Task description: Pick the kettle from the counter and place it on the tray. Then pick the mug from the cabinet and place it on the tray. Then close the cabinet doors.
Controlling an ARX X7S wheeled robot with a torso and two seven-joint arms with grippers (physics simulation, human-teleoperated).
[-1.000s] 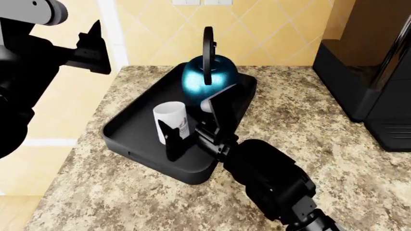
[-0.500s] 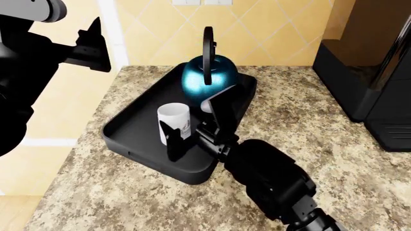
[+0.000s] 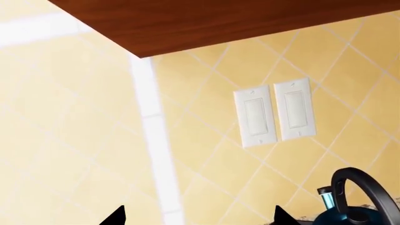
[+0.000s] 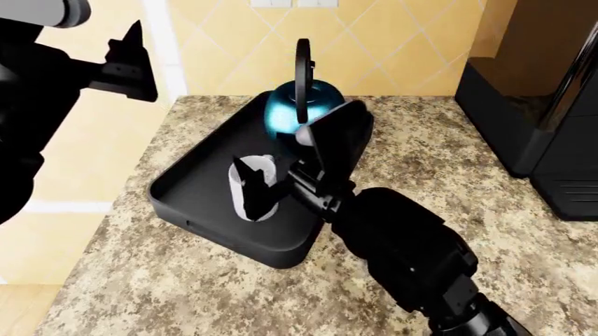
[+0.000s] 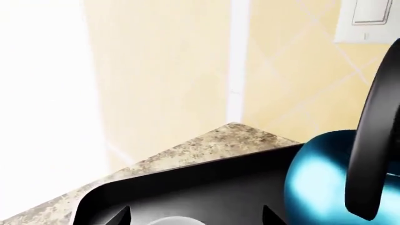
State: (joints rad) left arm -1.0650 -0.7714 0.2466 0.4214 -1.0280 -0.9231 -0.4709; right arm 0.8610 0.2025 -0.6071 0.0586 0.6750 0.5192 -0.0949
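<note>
Your right gripper (image 4: 280, 164) sits low over the tray (image 4: 192, 183), its two dark fingers spread well apart on either side of the mug (image 4: 259, 190). One finger crosses the front of the white mug in the head view, the other broad finger stands on the far side, toward the kettle (image 4: 301, 106). Whether either finger touches the mug cannot be told. The mug stands upright on the tray floor, in the half nearer you. In the right wrist view only its pale rim (image 5: 167, 220) shows between the two fingertips (image 5: 120, 217) at the picture's edge.

The teal kettle stands upright at the tray's far end, its arched black handle rising tall; in the right wrist view its glossy body (image 5: 319, 176) and handle fill one side. The black tray lies at an angle on the granite counter (image 4: 439, 168), near the counter's left edge.

Your left gripper (image 4: 131, 56) is held high, off the counter's left edge, in front of the yellow tiled wall. Its fingertips (image 3: 116, 217) stand wide apart with nothing between them. Its wrist view shows two white wall switches (image 3: 273, 111), the underside of a brown cabinet (image 3: 206, 21), and the kettle's handle (image 3: 368, 197).

A tall black coffee machine (image 4: 537, 105) stands on the counter at the right.
</note>
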